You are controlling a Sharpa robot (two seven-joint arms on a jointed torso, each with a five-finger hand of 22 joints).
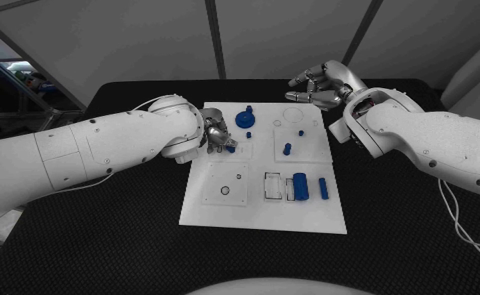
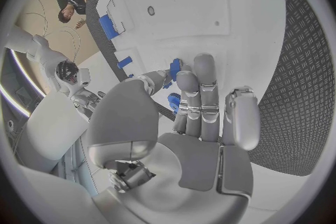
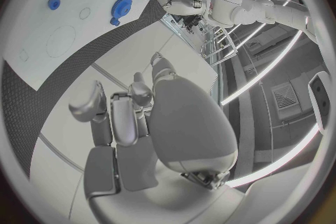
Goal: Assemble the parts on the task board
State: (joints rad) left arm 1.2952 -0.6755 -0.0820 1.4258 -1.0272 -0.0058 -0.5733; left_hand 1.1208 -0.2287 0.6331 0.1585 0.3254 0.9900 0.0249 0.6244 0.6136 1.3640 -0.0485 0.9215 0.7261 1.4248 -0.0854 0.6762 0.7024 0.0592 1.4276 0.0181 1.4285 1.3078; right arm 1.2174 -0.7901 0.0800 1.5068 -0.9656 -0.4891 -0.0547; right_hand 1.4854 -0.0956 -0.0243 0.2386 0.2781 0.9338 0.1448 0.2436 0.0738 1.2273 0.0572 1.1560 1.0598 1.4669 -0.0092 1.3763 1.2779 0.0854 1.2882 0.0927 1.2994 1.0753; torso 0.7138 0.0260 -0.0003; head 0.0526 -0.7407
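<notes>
The white task board (image 1: 262,210) lies in the middle of the black table. My left hand (image 1: 217,135) is over the board's left side and pinches a small blue part (image 1: 230,148) (image 2: 173,102) between thumb and fingers, low over the plate. A blue gear (image 1: 245,117) (image 3: 122,7) stands near the far edge. A short blue peg (image 1: 287,148) stands mid-board. A thick blue cylinder (image 1: 300,186) and a thin blue bar (image 1: 323,187) lie at the right. My right hand (image 1: 321,87) (image 3: 136,117) hovers past the board's far right corner, fingers loosely apart, holding nothing.
An outlined rectangular slot (image 1: 272,185) sits beside the cylinder, and a square recess with a small hole (image 1: 225,189) is at the near left. Small blue studs (image 1: 300,132) dot the far right. Black table (image 1: 400,239) surrounds the board.
</notes>
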